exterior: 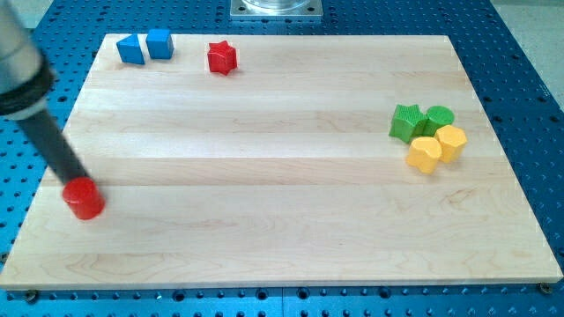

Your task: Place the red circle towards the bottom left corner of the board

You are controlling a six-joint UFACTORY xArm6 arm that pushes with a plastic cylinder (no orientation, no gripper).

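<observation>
The red circle (84, 199) is found at the left edge of the wooden board (282, 229), in the lower left of the frame, though some board is left between it and the bottom left corner. The task is judged largely done: only a short further push toward the frame's bottom remains. The rod is seen slanting down from the upper left, and my tip (78, 181) is placed against the circle's upper side, apparently touching it. No pincer is fitted, so no open or closed state can be told. Two blue blocks (145, 46) and a red star (222, 57) are set along the top; the green and yellow blocks (428, 136) are clustered at the right, well apart
</observation>
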